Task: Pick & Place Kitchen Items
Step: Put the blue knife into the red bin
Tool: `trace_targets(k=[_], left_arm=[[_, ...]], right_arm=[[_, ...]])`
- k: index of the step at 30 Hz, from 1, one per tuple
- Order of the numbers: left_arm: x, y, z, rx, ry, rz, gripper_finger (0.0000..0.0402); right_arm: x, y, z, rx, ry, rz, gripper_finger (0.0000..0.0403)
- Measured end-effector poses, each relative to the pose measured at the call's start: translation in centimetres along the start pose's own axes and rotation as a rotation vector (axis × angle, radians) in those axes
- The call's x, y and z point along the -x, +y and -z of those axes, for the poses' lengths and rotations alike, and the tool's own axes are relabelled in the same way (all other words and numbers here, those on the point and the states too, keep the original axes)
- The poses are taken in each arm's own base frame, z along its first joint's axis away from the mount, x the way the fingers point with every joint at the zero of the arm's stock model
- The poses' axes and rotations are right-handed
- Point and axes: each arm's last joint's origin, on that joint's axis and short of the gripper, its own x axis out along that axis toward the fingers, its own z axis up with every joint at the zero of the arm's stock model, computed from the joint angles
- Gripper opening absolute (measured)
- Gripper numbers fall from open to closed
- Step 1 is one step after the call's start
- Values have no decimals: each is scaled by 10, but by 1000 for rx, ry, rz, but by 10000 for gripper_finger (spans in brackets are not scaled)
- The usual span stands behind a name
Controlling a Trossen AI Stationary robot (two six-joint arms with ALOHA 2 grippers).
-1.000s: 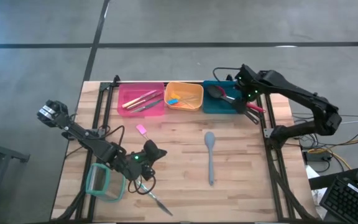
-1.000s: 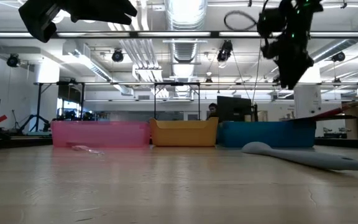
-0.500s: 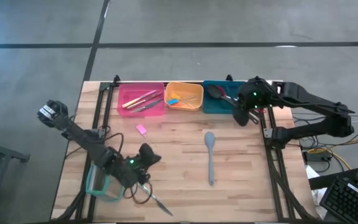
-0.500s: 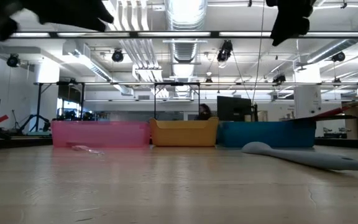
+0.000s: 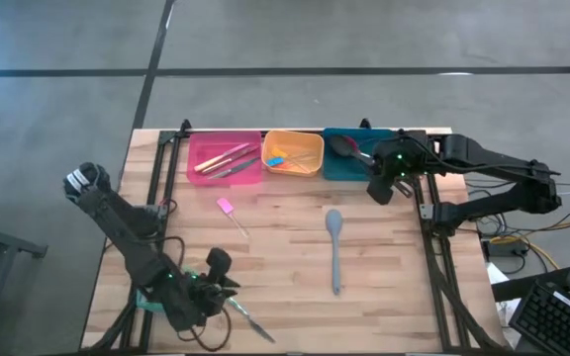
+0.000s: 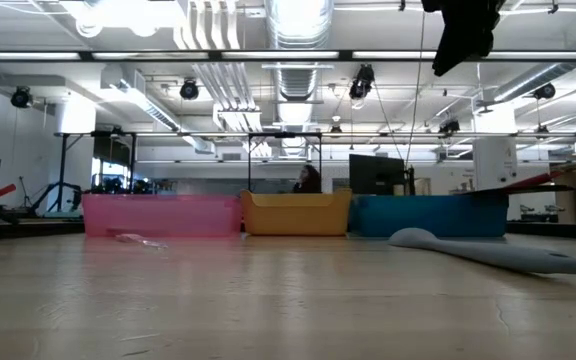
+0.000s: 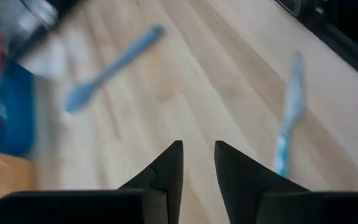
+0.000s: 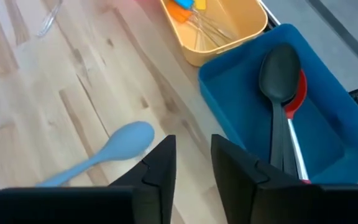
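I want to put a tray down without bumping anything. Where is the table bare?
Bare wood lies between the pink piece and the grey spoon, and right of the spoon. It is crowded along the bins and around the left gripper near the knife.

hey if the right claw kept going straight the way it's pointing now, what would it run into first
Probably bare table. The right claw, empty with its jaws a narrow gap apart, points down at the wood between the grey spoon and the teal bin's near wall. Depth is unclear, so it might clip that wall.
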Motion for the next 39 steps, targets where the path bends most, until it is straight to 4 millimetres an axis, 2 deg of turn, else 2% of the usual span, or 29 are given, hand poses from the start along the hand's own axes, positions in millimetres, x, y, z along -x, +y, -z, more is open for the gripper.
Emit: trace_targets(k=[6, 13, 17, 23, 34, 39], left_arm=[[-5, -6, -5, 144, 73, 105, 123], [-24, -14, 6, 184, 191, 119, 160], [-37, -19, 11, 174, 260, 157, 169], [-53, -23, 19, 247, 387, 236, 169], [-80, -30, 47, 232, 534, 199, 168], [-89, -36, 53, 233, 576, 220, 168]], right_arm=[[-4, 1, -1, 6, 15, 5, 69], [-3, 1, -1, 6, 14, 4, 51], [-4, 1, -1, 6, 15, 4, 47], [-3, 1, -1, 5, 14, 4, 61], [-3, 1, -1, 2, 14, 3, 97], [-4, 1, -1, 2, 13, 3, 107]])
